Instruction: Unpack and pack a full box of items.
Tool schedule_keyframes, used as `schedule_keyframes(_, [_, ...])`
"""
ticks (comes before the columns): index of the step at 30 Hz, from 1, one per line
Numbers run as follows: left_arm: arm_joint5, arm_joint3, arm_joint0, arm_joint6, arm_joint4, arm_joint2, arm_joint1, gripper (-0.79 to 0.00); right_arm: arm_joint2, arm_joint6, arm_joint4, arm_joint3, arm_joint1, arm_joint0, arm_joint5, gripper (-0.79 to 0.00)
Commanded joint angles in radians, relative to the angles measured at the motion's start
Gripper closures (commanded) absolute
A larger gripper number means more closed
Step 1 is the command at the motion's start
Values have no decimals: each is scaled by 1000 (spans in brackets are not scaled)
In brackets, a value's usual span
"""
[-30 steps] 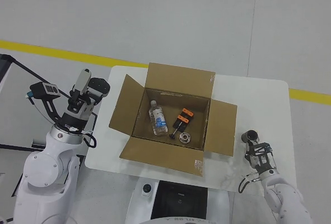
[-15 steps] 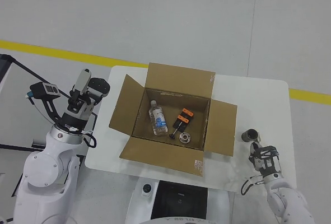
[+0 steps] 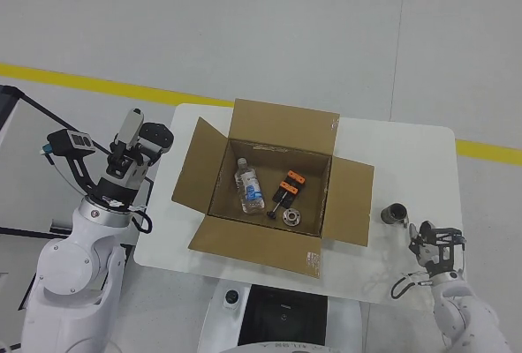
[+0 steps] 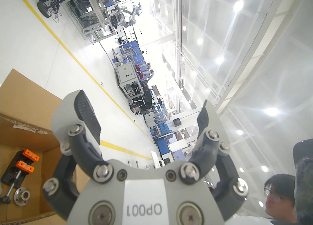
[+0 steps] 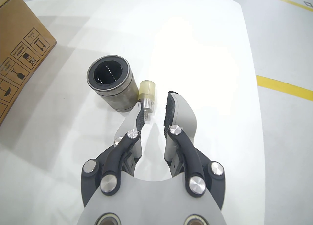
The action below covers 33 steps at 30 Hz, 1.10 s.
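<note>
Packing partway, by the look of it. Cardboard box (image 3: pixel 274 190) sits open mid-table, flaps splayed. Two items are out on the white table (image 3: pixel 402 159), just beside the box's right flap: a metal cylinder (image 5: pixel 111 82) standing on end, hollow bore up, and a small stud (image 5: pixel 146 96) with a pale cap, lying just beside the cylinder. Inside the box: a clear bottle (image 3: pixel 249 185), an orange-and-black clamp (image 3: pixel 288 185) and a round flange (image 3: pixel 290 216), close together on the floor of the box. These three look already packed; the cylinder and stud remain to go in. Right gripper (image 5: pixel 156 106) hovers low over the table near the stud, fingers a little apart, holding nothing; one fingertip is at the stud's threaded end, contact unclear. Left gripper (image 4: pixel 143 106) is raised beside the box's left flap and aimed away from the table, fingers wide apart, empty. Hard to make out: the box floor under its near wall is hidden from above, so further items there cannot be ruled out; the stud is too small to pick out from the top view; the left wrist view cuts off most of the box.
</note>
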Motion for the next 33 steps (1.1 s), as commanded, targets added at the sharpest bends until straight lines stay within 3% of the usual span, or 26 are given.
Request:
schedule_keyframes(1, [0,0,0,0,0,0,0,-785,-14,12,0,5,-2,11,12,-243])
schedule_keyframes(3, [0,0,0,0,0,0,0,-785,-30,19,-2,4,-5,18,24,-314])
schedule_keyframes(6, [0,0,0,0,0,0,0,-785,-48,20,-8,1,-8,19,44,-336])
schedule_keyframes(33, [0,0,0,0,0,0,0,-785,-86,103,67,122,-16,130,67,-280])
